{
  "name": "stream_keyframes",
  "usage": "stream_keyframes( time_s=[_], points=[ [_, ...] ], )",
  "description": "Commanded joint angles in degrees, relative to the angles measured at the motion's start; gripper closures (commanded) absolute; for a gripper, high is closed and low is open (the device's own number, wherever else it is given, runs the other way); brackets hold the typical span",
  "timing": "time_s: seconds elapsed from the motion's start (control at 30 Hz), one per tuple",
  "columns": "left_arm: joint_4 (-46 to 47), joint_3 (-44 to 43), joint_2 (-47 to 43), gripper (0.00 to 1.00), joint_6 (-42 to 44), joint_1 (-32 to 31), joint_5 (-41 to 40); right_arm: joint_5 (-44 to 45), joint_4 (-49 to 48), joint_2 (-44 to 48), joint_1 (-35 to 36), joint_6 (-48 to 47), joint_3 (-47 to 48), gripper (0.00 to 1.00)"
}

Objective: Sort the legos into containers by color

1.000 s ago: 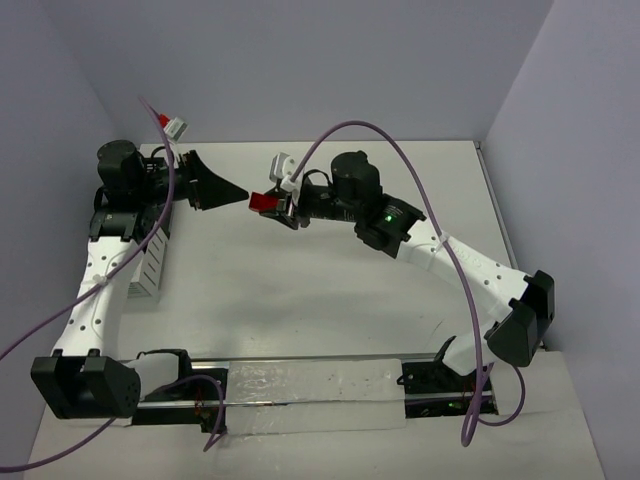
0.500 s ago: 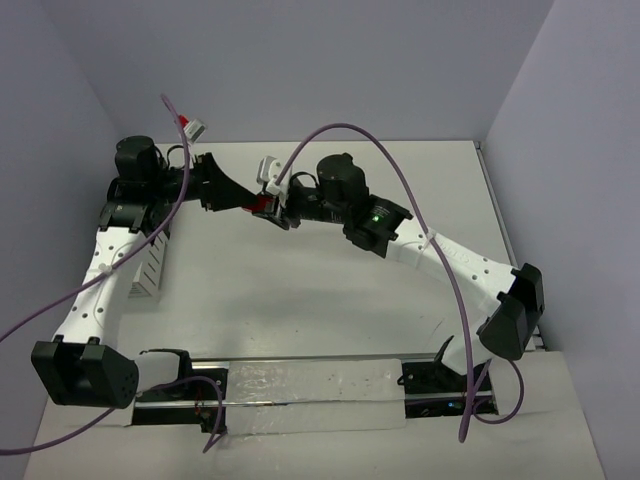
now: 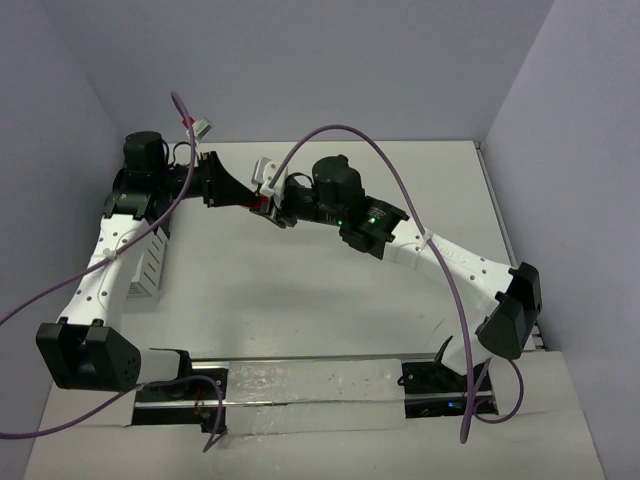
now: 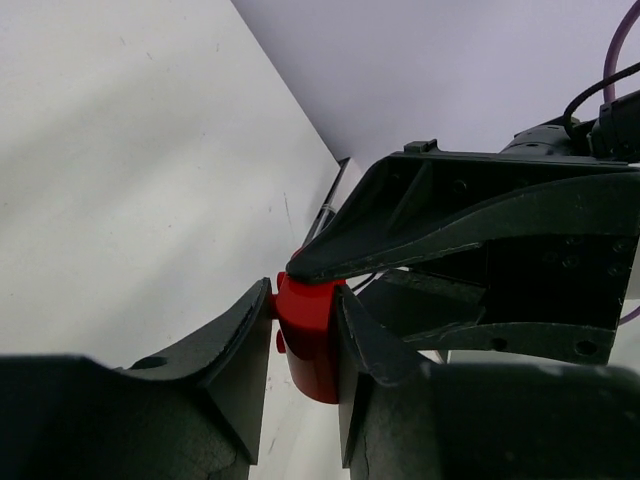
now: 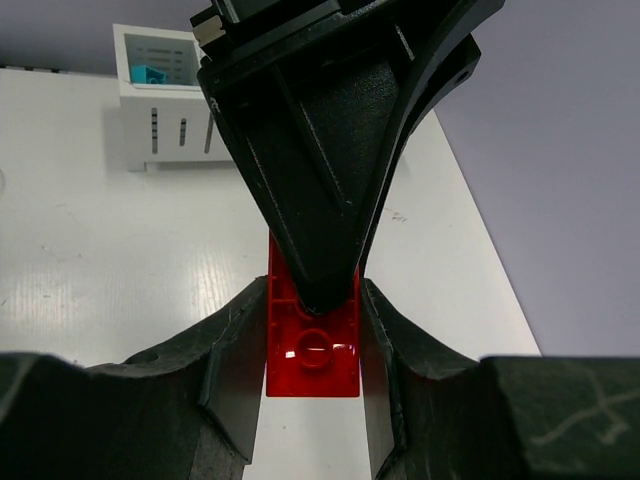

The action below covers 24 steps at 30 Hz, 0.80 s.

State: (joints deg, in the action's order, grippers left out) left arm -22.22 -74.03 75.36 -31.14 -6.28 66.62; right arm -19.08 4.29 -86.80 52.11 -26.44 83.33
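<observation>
You have a white table. One white bin stands near its left edge.

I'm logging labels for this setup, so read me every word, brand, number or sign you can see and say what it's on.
No readable text in any view.
The red brick shows only a moulded round mark, no letters.
The white container has plain slots, no label.
The green light on the right arm is a lamp, not a sign.
</observation>
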Motion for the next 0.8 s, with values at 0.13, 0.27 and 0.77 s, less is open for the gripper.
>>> stream_keyframes(
  time_s=[0.13, 0.27, 0.77],
  points=[
    [-18.0, -13.2, 4.1, 1.00, 17.8, 7.8, -1.9, 7.2, -3.6, 1.0, 0.3, 1.6, 0.0, 0.12],
    [-37.9, -29.8, 14.3, 1.00, 36.3, 17.9, -10.8, 9.1, -2.7, 1.8, -1.0, 3.5, -1.7, 0.00],
    [-26.2, -43.0, 31.0, 1.00, 46.6, 28.4, -51.9, 4.2, 1.5, 0.7, -12.1, 14.0, -4.4, 0.00]
  ],
)
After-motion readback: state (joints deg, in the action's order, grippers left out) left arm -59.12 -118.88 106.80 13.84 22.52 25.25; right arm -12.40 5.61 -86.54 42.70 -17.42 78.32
